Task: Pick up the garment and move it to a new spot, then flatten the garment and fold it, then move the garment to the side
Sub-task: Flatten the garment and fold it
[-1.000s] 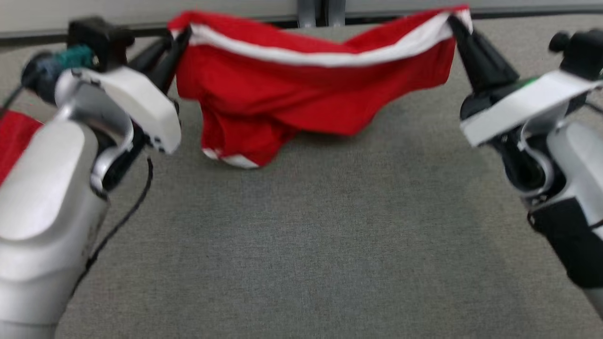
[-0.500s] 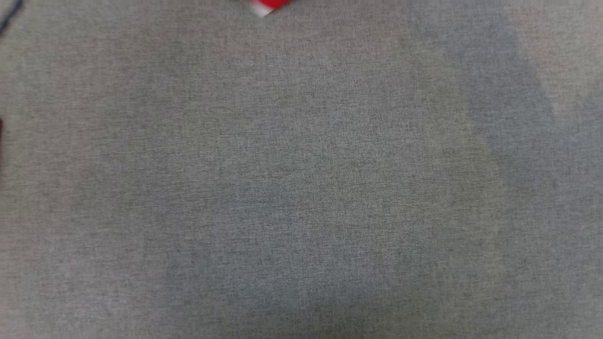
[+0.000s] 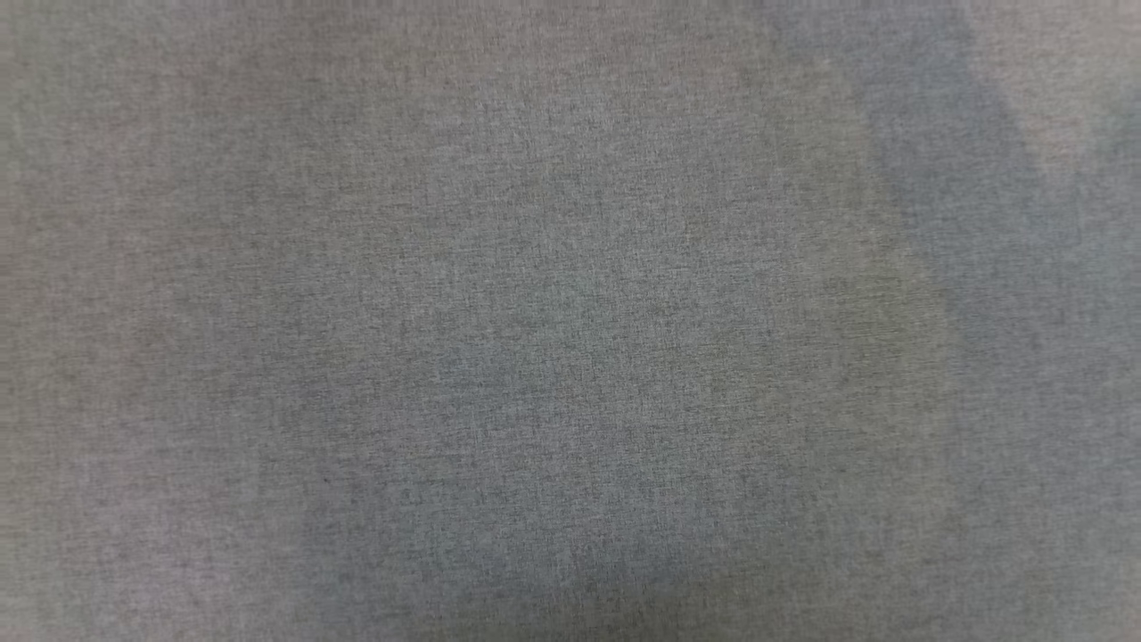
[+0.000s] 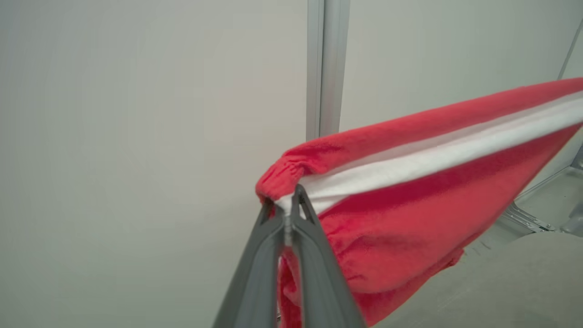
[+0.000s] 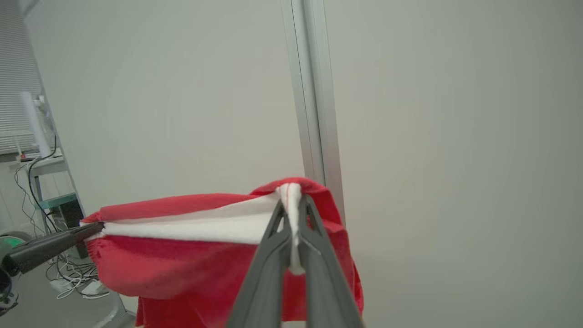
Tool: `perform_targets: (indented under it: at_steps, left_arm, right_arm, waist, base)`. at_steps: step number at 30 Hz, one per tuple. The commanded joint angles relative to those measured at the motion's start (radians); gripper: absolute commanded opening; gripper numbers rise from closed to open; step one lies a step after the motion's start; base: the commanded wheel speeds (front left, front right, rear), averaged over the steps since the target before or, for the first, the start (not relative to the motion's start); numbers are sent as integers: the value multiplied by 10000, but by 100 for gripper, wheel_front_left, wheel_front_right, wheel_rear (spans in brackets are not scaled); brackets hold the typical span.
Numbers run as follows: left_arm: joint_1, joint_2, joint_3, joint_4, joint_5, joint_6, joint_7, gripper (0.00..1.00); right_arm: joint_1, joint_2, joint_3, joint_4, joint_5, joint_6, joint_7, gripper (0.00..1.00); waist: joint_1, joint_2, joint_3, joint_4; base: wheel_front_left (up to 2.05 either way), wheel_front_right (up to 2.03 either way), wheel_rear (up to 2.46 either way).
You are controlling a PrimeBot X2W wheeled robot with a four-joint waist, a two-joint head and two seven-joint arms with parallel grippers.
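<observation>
Grey woven surface [image 3: 570,321] across head view, blurred, with darker shadow bands at upper right and lower centre.

Left wrist view: left gripper [image 4: 287,202] pressed together, pinching red garment [image 4: 410,196] at gathered edge where white band [image 4: 432,157] begins. Cloth lifted clear of the surface, pulled taut toward right edge of that view, lower part hanging in loose folds beside the fingers. Pale wall panel [image 4: 136,136] behind, upright metal post [image 4: 328,68] above the pinch. Corner of grey surface at lower right, under the hanging cloth.

Right wrist view: right gripper [image 5: 291,205] clamped tight on opposite end of same garment, white band bunched between fingertips, red cloth draped down both sides. Band running left to the left gripper's dark finger [image 5: 54,243] at far end. Garment up in the air between both grippers, spread sideways, sagging below. Metal post directly behind the pinch. Loose cables [image 5: 68,273] on floor at lower left, window blind [image 5: 16,91] at upper left.
</observation>
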Motion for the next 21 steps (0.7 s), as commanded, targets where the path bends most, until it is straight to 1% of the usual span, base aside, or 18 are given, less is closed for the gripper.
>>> perform_targets:
  at_steps: [1,3,6,8,10,15,16,19,21]
  left_arm:
    - [456,183,-195,38,-245,-7,-74,0]
    - [1000,350,-462,-20,-605,-8,-214,0]
    - [2244,650,-976,-190,-1228,-8,-330,0]
    - [3164,959,-1510,-436,-1543,-8,-139,0]
    - [3969,1335,-1826,-592,-1893,-6,-122,0]
    - [6051,1821,-2522,-1382,-2907,-7,336,0]
    - [6770,1918,-2746,-1627,-3238,-7,603,0]
    - [7664,2069,-3024,-2101,-3607,-4,1046,0]
    - [8202,2245,-3219,-2547,-3777,115,1331,0]
  right_arm:
    - [405,-84,288,87,82,3,84,0]
    - [793,-98,676,174,213,3,32,0]
    - [1749,-143,1504,197,380,3,143,0]
    - [2485,-130,2045,184,573,3,262,0]
    - [3144,-179,2593,79,706,3,398,0]
    - [4997,-372,3524,-453,1420,3,585,0]
    - [5668,-604,3921,-770,1698,3,822,0]
    - [6540,-954,4345,-1067,1947,3,1031,0]
    - [7129,-1160,4526,-1309,2139,3,1135,0]
  waist:
    - [-1,0,-175,-3]
    - [-1,0,-445,-29]
    - [-1,0,-1051,-80]
    - [-1,0,-1528,-140]
    - [-1,0,-2021,-220]
    - [-1,0,-3333,-378]
    - [-1,0,-3824,-376]
    - [-1,0,-4421,-436]
    - [-1,0,-4760,-477]
  base:
    - [0,0,0]
    - [0,0,0]
    - [0,0,0]
    - [0,0,0]
    - [0,0,0]
    - [0,0,0]
    - [0,0,0]
    - [0,0,0]
    - [0,0,0]
